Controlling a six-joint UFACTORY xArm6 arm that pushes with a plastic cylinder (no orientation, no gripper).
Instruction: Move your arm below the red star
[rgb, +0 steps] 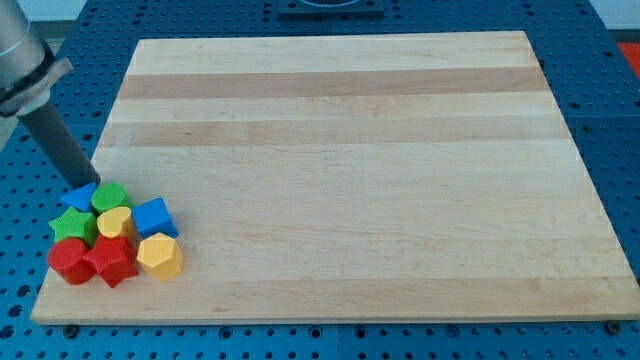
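camera view. wooden board (350, 150) on a blue pegboard bench (610, 120). all blocks packed in one cluster at the view's bottom-left corner of the board. the rod comes down from the view's top left; my tip (88, 182) sits at the cluster's upper edge, touching or just beside the blue block (80, 195), with the green block (110, 195) just to its right. no jaws on this tool, so nothing to open or close; it only pushes.

the red star (111, 260) lies in the bottom row, between the red block (70, 260) on its left and the yellow hexagon-like block (159, 256) on its right, touching both. a yellow block (115, 223) sits just above it.

handling, as a guess: small, stiff, light, likely plastic, slides easily on smooth wood. no grasp possible; any contact would shove it and its neighbours. the task wants only the strip of board below it, which is narrow before the board's edge.

count: red two (star, plus one rounder shape), yellow two, green two, including a green star (72, 224), blue two, including a blue cube (153, 216). eight in all, as far as can be made out.
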